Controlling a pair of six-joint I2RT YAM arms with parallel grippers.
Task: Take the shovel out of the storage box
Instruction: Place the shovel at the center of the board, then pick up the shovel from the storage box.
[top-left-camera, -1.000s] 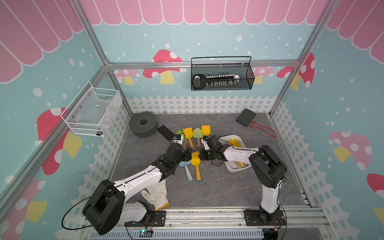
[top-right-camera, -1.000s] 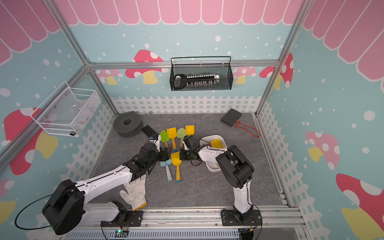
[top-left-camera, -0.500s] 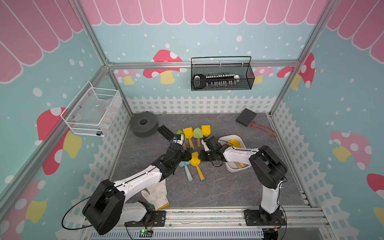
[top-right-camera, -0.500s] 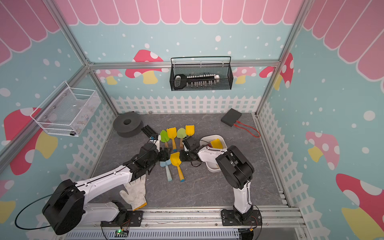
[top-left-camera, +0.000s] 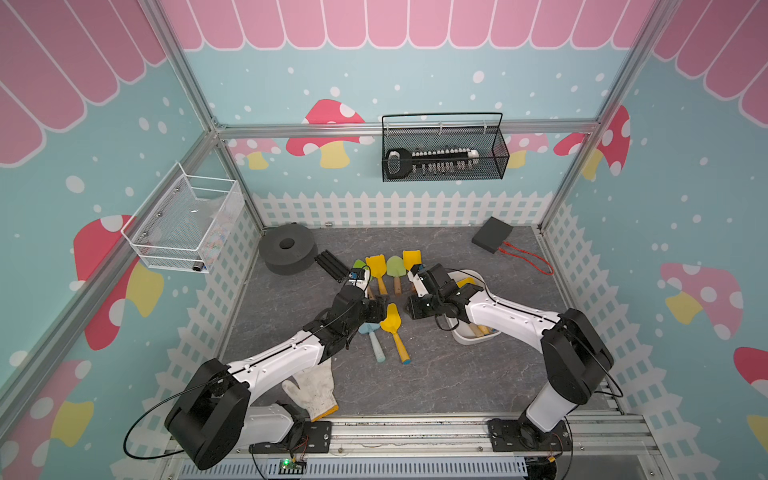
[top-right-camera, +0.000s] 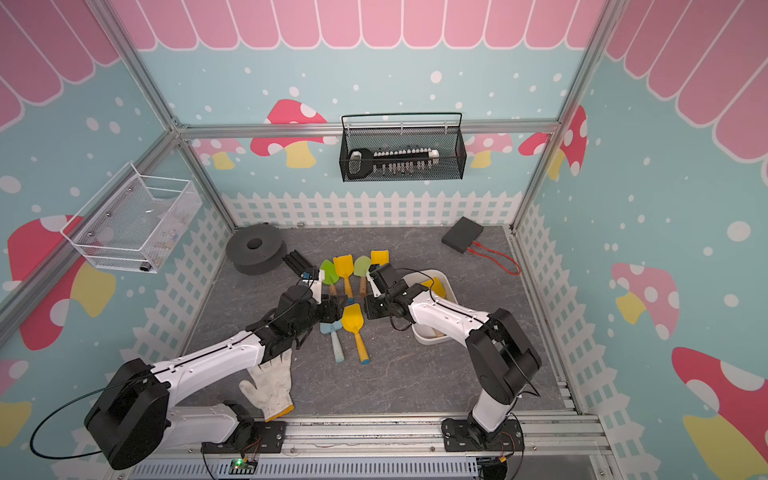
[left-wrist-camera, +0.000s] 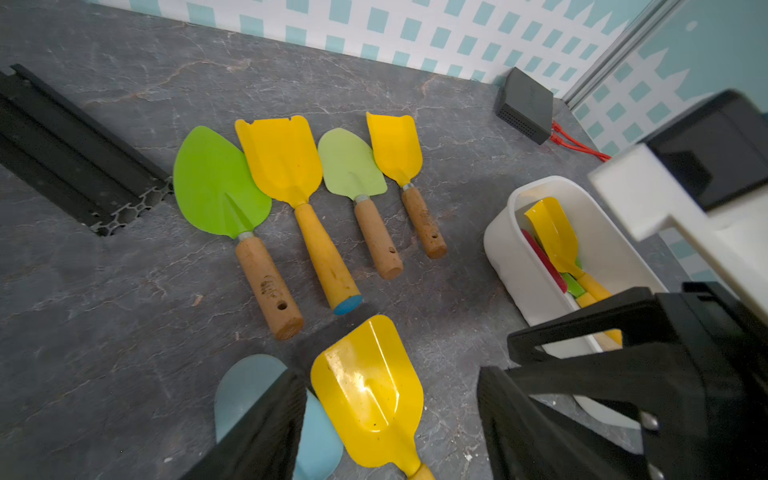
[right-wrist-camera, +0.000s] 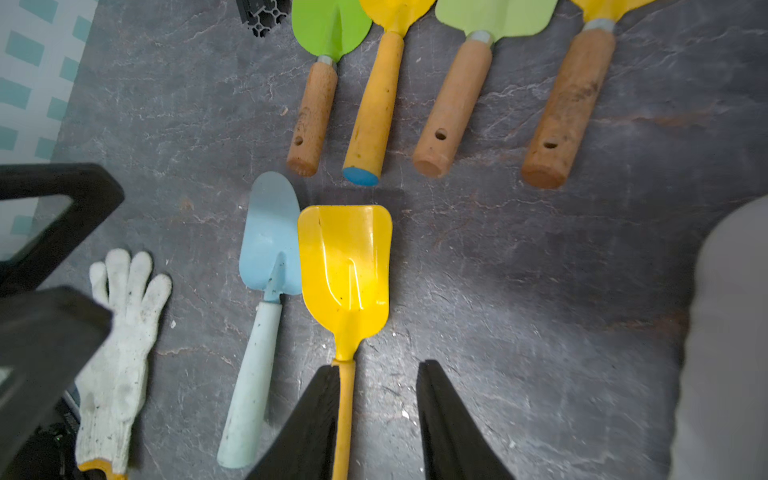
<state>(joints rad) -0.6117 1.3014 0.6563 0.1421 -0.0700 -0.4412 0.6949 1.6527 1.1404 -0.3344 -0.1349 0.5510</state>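
The yellow shovel (top-left-camera: 391, 322) (top-right-camera: 352, 318) (right-wrist-camera: 345, 257) lies flat on the grey floor, left of the storage box (top-left-camera: 469, 340) (top-right-camera: 428, 338) (left-wrist-camera: 511, 257). The white tub still holds another yellow shovel (left-wrist-camera: 552, 232) and red and green pieces. My right gripper (top-left-camera: 409, 313) (right-wrist-camera: 378, 368) is open over the handle's neck. One finger (right-wrist-camera: 320, 399) appears beside the handle and its partner stands apart. My left gripper (top-left-camera: 376, 311) (left-wrist-camera: 388, 374) hangs open above the yellow blade (left-wrist-camera: 370, 395), holding nothing.
A pale blue shovel (right-wrist-camera: 270, 241) lies beside the yellow one. Several shovels (left-wrist-camera: 282, 166) lie in a row behind. A white glove (top-left-camera: 311, 388), black foam roll (top-left-camera: 286, 249), black rail (top-left-camera: 332, 266) and black box with red cord (top-left-camera: 492, 235) are on the floor. Wire baskets (top-left-camera: 442, 153) hang on the walls.
My right gripper's jaws have spread apart and let go of the yellow shovel, whose handle has swung slightly to the right on the floor. The left arm has not moved.
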